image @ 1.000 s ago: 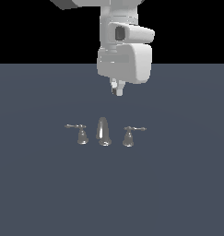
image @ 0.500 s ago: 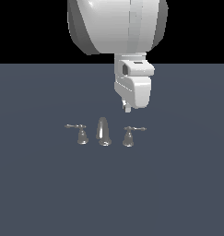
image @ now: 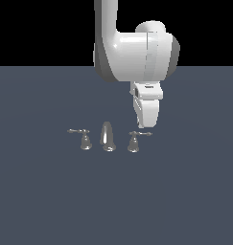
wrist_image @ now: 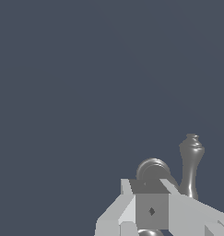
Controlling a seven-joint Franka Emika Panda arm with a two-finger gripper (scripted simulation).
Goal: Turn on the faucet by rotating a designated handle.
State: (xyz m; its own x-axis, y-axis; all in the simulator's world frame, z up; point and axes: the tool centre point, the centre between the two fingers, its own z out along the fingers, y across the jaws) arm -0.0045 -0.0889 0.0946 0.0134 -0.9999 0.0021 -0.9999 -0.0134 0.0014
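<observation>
**Closing in on the handle, turn not yet made**

Starting nearest the exterior camera, the faucet (image: 107, 136) stands on the dark floor as three small chrome pieces: an arched spout in the middle and a flared-base handle on either side. The handle (image: 134, 140) to be turned is the one on the exterior view's right, its thin lever pointing toward that side. Its lever lies level and looks unturned, so I judge the rotation itself is all left to do.

Just behind and above it hangs the gripper (image: 145, 125), its white body low over the lever's outer end. Whether it touches the lever cannot be told. In the wrist view the gripper (wrist_image: 151, 216) shows pale blocky fingers (wrist_image: 127, 205) close together, with a chrome rounded base and a slim lever just past them. Whether the claw is open or closed cannot be told.
</observation>
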